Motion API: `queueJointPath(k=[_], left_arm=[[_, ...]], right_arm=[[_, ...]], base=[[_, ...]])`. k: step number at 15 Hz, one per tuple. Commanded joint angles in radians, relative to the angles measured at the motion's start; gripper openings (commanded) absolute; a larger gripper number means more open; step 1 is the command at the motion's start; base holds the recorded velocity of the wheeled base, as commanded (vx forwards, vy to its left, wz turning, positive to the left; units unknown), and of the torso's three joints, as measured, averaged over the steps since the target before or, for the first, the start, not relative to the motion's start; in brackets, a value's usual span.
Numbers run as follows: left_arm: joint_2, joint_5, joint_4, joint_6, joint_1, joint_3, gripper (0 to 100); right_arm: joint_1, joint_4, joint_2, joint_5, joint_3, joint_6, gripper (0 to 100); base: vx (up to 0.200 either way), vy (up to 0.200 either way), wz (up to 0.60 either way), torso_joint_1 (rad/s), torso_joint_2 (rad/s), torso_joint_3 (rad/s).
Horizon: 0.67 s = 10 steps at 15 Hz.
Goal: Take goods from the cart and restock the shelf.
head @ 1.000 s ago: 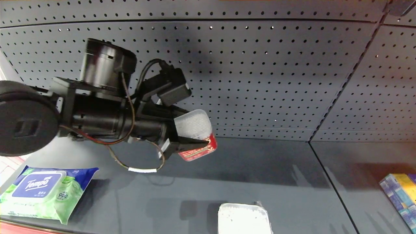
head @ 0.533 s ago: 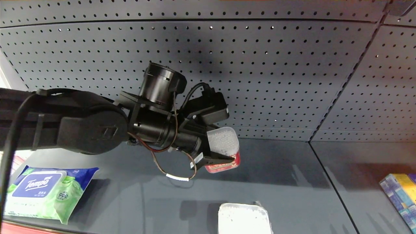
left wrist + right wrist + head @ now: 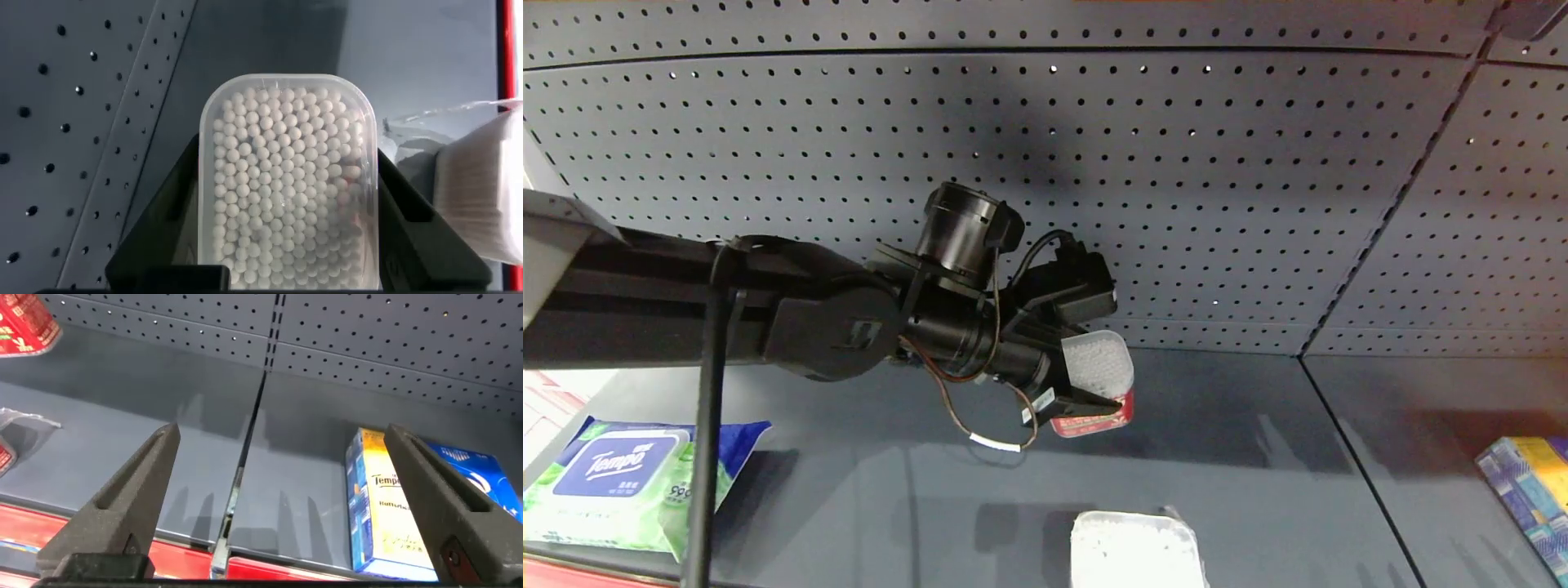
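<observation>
Okay, left gripper (image 3: 1107,376) is clamped on the cotton swab tub (image 3: 288,180), one finger per side, with the tub seated deep between them and its label end down. Looks like the placing step. Its base seems just off the shelf deck (image 3: 1241,457), slightly tilted. Level it, lower until it seats, then release. A second tub (image 3: 1135,547) sits on the gripper's near side, well apart. Right gripper (image 3: 282,433) has its fingers apart and holds nothing.

Clear tub (image 3: 1098,363) with red label, white dotted top; grey perforated back panel (image 3: 1217,204).
</observation>
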Motion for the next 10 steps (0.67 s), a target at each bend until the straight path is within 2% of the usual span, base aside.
queueJointPath(k=[1,10], left_arm=[[0.017,0.000,-0.001,0.000,0.000,-0.004,0],[0.058,0.000,-0.002,0.001,0.000,-0.024,0]], right_arm=[[-0.001,-0.001,0.006,0.000,0.000,-0.001,100],[-0.001,0.002,0.007,-0.002,0.001,-0.001,100]], base=[[0.000,0.000,0.00,0.000,0.00,0.000],[0.000,0.000,0.00,0.000,0.00,0.000]])
